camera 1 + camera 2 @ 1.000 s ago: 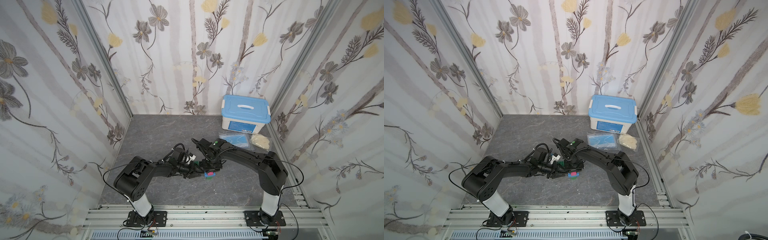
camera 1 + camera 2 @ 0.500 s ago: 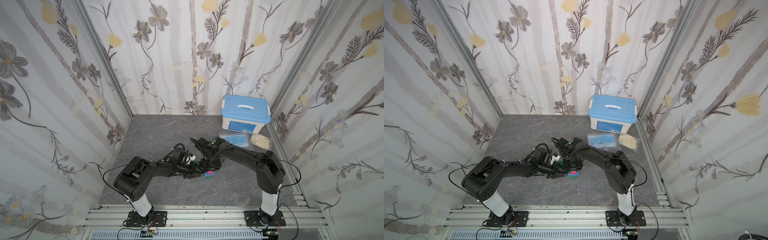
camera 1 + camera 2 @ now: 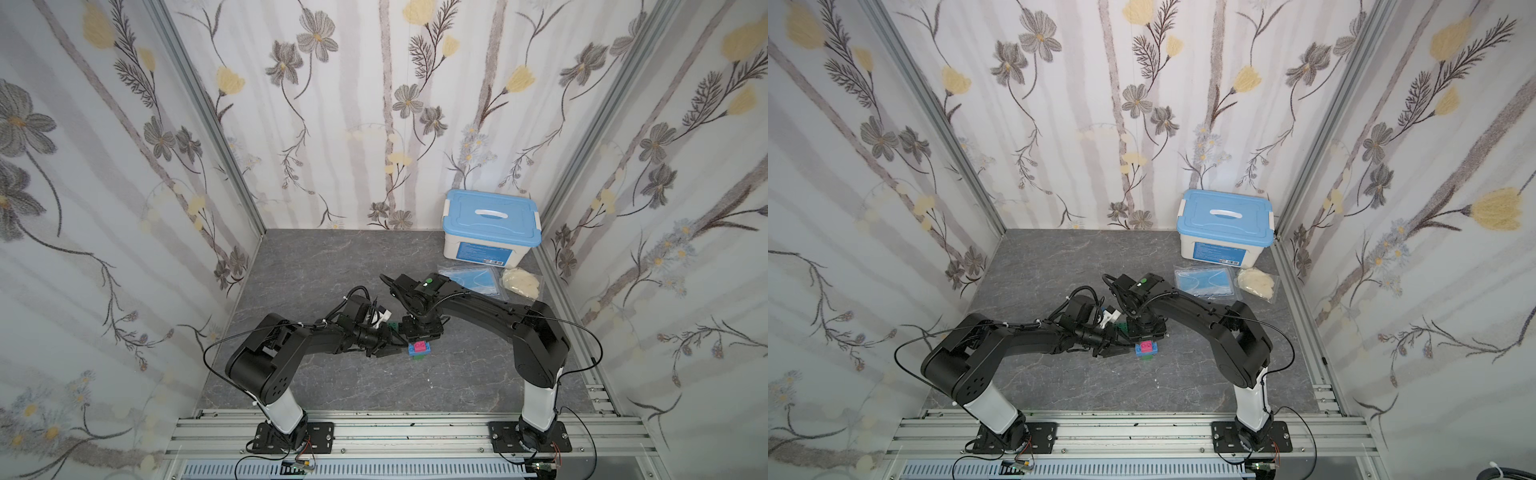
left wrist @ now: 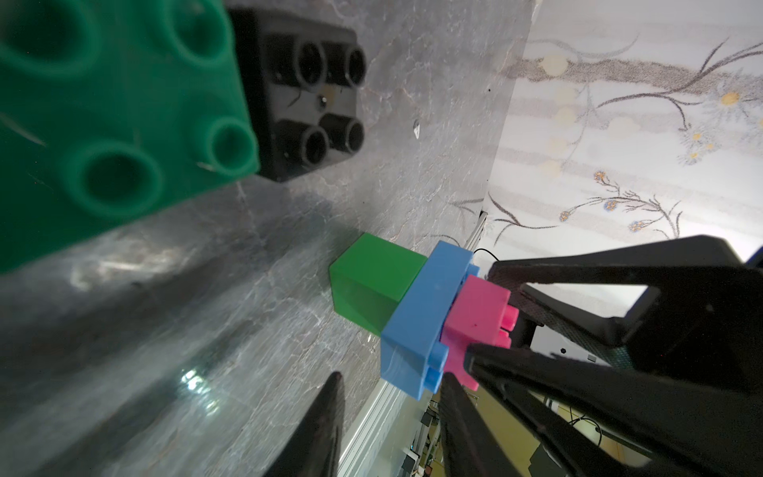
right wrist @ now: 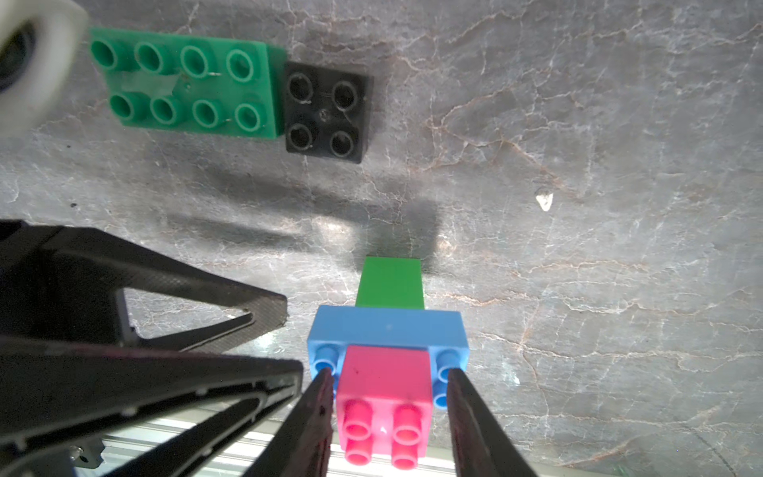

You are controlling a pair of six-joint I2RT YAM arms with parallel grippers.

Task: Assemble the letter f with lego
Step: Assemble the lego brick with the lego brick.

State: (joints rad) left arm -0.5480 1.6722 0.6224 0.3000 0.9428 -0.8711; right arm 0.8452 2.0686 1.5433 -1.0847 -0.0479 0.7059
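- The unfinished letter (image 3: 419,348) stands upright near the middle of the desk (image 3: 332,266), between the two hands. It has a short green brick (image 5: 390,283) at the base, a blue brick (image 5: 388,326) crosswise on it and a pink brick (image 5: 386,378) on top, studs up
- The right hand (image 5: 388,373) hangs over it, its jaws slightly parted on either side of the pink brick with a sliver of gap each side, holding nothing
- The left hand (image 5: 294,336) lies low beside the stack, jaws partly open and empty, with one fingertip just beside the blue brick's end
- The long green brick (image 5: 186,82) and the black brick (image 5: 326,111) lie flat with studs up, touching end to end, apart from the stack
- In both top views the right arm (image 3: 478,305) covers the black brick and leaves only a corner of the long green brick (image 3: 392,328); the right wrist view shows both whole
- In the far right corner, well apart, are a blue-lidded white box (image 3: 490,224), a packet of blue masks (image 3: 478,279) and a pale bundle (image 3: 521,282)
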